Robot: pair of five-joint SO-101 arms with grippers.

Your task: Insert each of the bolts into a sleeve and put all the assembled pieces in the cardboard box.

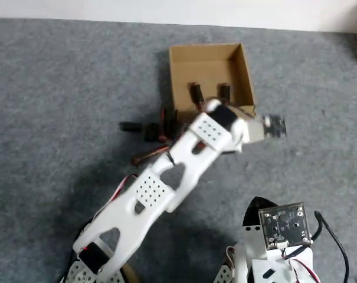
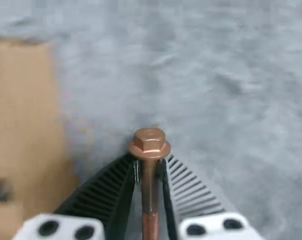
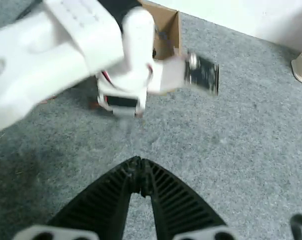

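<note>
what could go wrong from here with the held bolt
The copper bolt sits sleeveless in the left claw, pinched along its shank, so it might slip or twist. The cardboard box is close; dropped now, it could land there unassembled. The left arm hangs near a loose sleeve and could knock it.

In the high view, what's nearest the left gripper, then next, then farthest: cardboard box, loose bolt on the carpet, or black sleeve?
1. cardboard box, right next to it, on the far side.
2. loose bolt, lying off to the left.
3. black sleeve, farther left still.
</note>
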